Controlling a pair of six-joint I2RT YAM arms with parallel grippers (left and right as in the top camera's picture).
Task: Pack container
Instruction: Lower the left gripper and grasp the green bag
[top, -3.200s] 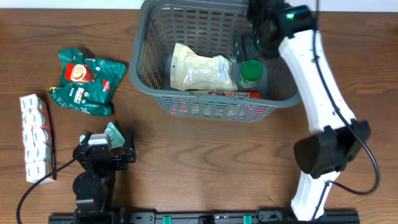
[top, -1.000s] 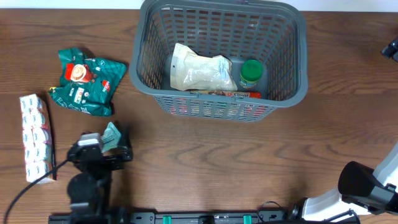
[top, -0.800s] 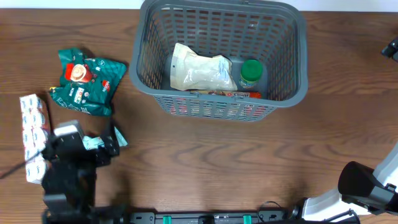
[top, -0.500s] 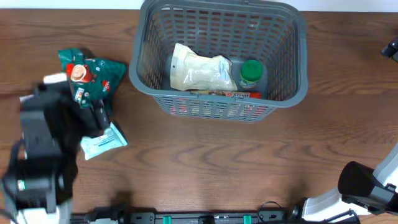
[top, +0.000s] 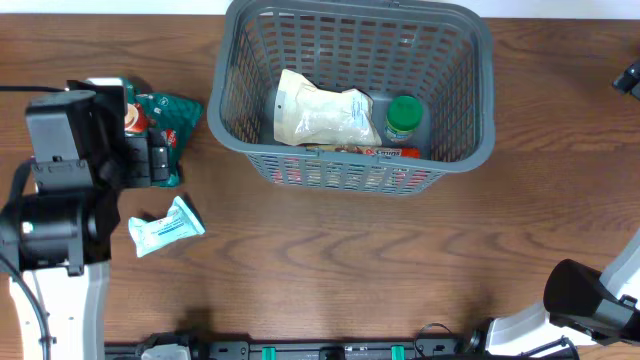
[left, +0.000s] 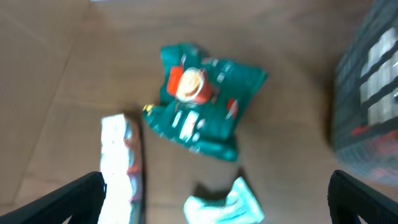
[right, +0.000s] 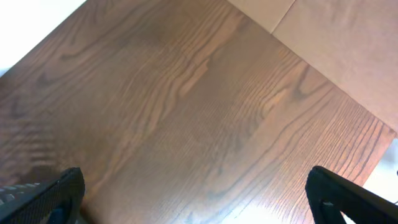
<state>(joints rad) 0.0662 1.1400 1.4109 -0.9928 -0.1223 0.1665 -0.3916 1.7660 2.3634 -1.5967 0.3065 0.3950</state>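
The left gripper (left: 214, 198) and right gripper (right: 199, 200) are held wide open, empty. The left gripper has been shifted over the green bag (left: 202, 106).

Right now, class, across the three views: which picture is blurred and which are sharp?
Left wrist view: blurred throughout, the green snack bag smeared. Overhead view: sharp, the container with crisp lattice. Right wrist view: sharp, the table with clear grain.

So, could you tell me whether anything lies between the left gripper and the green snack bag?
Nothing visible does. The green snack bag lies uncovered ahead of the open left gripper. The white pack and the light blue packet sit beside it, not on it.
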